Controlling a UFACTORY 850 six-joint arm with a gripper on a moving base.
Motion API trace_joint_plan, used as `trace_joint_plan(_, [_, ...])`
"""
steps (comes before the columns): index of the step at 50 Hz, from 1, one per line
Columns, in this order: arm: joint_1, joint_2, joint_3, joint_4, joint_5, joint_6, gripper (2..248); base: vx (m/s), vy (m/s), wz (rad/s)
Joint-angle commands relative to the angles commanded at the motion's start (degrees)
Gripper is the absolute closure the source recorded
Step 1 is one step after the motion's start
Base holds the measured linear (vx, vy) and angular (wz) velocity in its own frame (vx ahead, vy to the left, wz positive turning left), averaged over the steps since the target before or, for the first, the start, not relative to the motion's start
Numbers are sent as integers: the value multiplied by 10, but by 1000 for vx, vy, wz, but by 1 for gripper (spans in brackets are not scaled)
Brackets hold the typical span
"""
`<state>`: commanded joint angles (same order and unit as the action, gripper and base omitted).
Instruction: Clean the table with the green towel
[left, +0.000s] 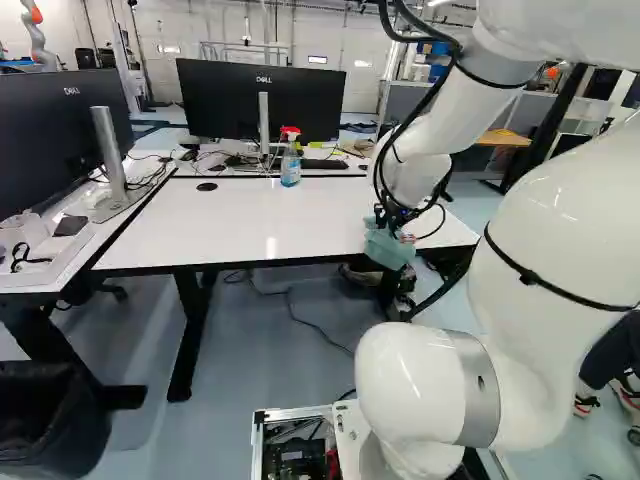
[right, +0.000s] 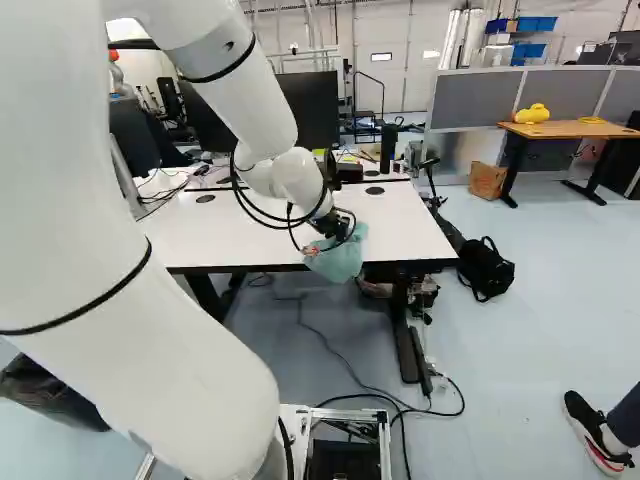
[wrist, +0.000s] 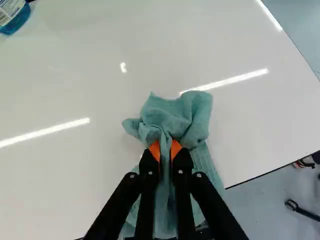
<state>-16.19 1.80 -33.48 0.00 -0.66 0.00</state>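
My gripper (right: 330, 232) hangs over the near edge of the white table (right: 250, 225), at its right part. The green towel (right: 340, 260) is bunched at the fingertips and droops past the front edge in both base views. In the wrist view the gripper (wrist: 165, 150) is shut on the towel (wrist: 172, 117); a fold is pinched between the orange pads, with cloth spreading ahead of and beneath the fingers. Whether the towel touches the tabletop is hard to tell.
A spray bottle with blue liquid (left: 290, 165) stands at the table's far side. Monitors (left: 262, 100) stand behind and to the left. A black bag (right: 486, 268) lies on the floor beyond the table's right end. Cables (right: 330, 345) cross the floor below.
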Motion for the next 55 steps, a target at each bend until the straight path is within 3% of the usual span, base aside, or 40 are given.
trace_joint_plan(35, [-77,-25,-25,0,0,0,206,0,0,0])
trace_joint_plan(55, [-74,2,-18,0,0,0,206,0,0,0])
